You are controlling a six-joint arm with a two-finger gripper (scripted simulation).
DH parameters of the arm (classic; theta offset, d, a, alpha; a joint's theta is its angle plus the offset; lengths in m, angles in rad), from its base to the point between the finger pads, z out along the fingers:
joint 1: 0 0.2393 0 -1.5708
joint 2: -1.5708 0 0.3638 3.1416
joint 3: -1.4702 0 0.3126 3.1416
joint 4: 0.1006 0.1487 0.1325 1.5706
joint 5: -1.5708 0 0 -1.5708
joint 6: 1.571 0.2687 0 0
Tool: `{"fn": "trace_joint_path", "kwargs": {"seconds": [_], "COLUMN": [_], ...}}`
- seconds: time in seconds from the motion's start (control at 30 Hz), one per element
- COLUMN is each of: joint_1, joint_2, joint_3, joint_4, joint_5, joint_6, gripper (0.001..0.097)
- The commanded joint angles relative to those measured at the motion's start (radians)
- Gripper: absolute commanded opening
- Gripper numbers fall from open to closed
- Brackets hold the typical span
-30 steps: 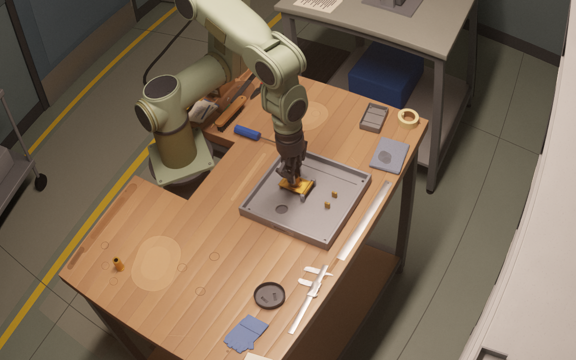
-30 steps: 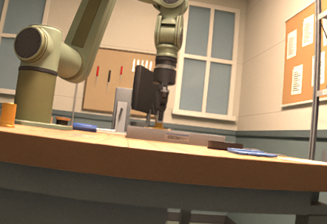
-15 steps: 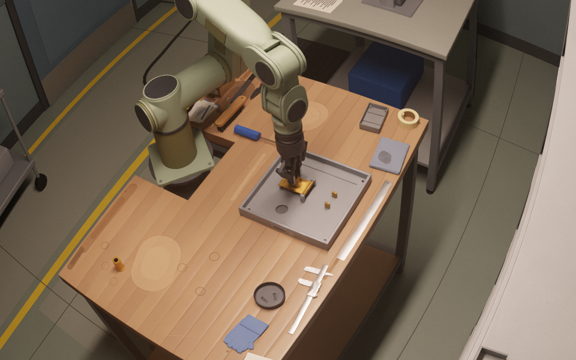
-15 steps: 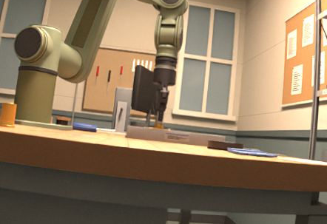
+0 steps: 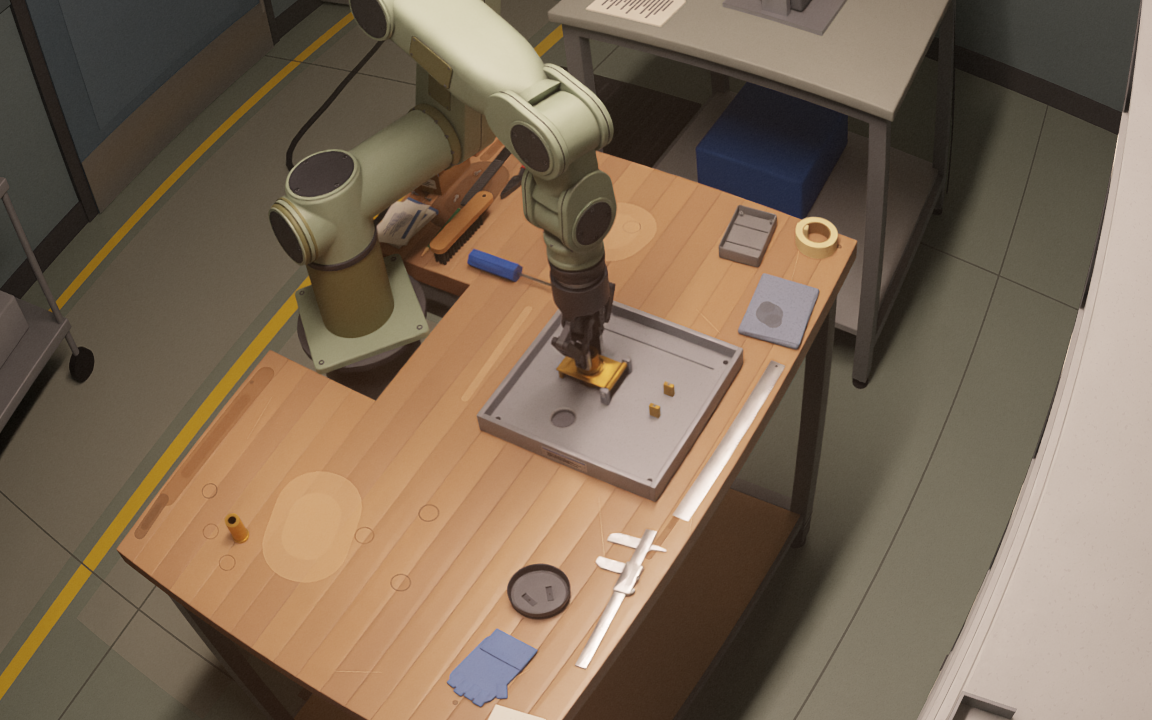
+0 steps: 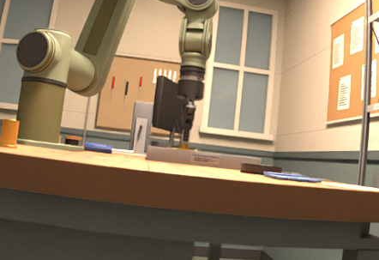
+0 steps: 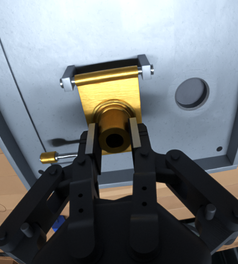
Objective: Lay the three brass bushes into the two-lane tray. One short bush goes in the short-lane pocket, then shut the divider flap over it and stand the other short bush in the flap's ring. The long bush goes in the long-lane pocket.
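I hold a short brass bush [image 7: 114,133] upright in my closed gripper [image 7: 113,135] [image 5: 588,356], its lower end in the ring of the brass divider flap [image 7: 109,88] [image 5: 597,371]. The flap lies shut flat on the floor of the grey tray [image 5: 611,396], hinged at its far edge. The long-lane pocket [image 7: 191,93] [image 5: 563,418] is an empty round recess beside the flap. The long bush [image 5: 237,528] [image 6: 9,132] stands alone near the bench's front left corner. The other short bush is hidden.
The tray also carries two small brass blocks [image 5: 661,399] and a small brass-tipped pin [image 7: 49,157]. On the bench around it lie a blue screwdriver [image 5: 494,264], a dark round lid [image 5: 538,591], a caliper [image 5: 623,582], a tape roll [image 5: 817,236] and a small grey box [image 5: 748,235].
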Motion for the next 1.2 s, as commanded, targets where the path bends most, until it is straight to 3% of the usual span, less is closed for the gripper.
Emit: {"fn": "trace_joint_path", "kwargs": {"seconds": [0.0, 0.3, 0.97, 1.17], "joint_1": [0.000, 0.000, 0.000, 0.000], "joint_2": [0.000, 0.000, 0.000, 0.000], "joint_3": [0.001, 0.000, 0.000, 0.000], "joint_4": [0.000, 0.000, 0.000, 0.000], "joint_5": [0.000, 0.000, 0.000, 0.000], "joint_6": [0.000, 0.000, 0.000, 0.000], "gripper": [0.0080, 0.0080, 0.0475, 0.0480]}}
